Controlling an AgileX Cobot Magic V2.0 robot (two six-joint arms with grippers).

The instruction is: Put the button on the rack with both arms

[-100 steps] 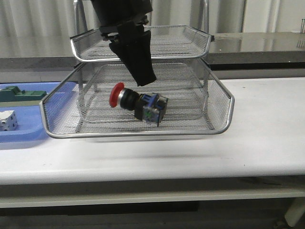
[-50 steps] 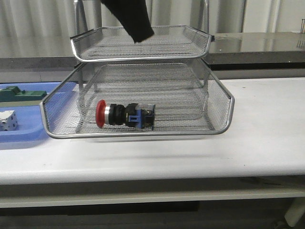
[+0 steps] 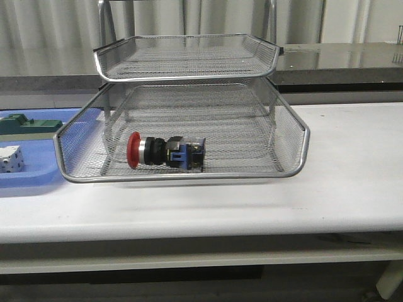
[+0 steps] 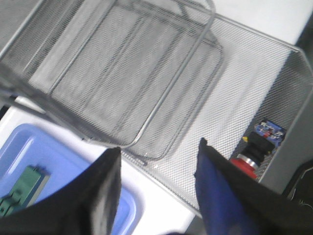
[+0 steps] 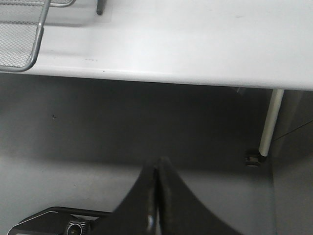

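Observation:
The button (image 3: pixel 165 153) lies on its side in the pulled-out lower tier of the wire-mesh rack (image 3: pixel 296 165), red head toward the left. In the left wrist view the button (image 4: pixel 258 144) shows past one finger, in a corner of that tier. My left gripper (image 4: pixel 157 159) hangs open high above the rack with nothing between its fingers. It is out of the front view. My right gripper (image 5: pixel 157 165) is shut and empty, held well above table height beyond the table's edge over the floor. The rack's corner (image 5: pixel 22 44) shows in its view.
A flat blue tray (image 3: pixel 28 176) sits left of the rack, holding a green block (image 3: pixel 28 123) and a white block (image 3: pixel 9 158). The upper tier (image 3: pixel 189 53) overhangs the back half of the lower one. A table leg (image 5: pixel 268 122) stands near the right arm.
The left gripper let go of the button and rose out of the front view. The button dropped and rolled left, then settled on its side in the lower tier.

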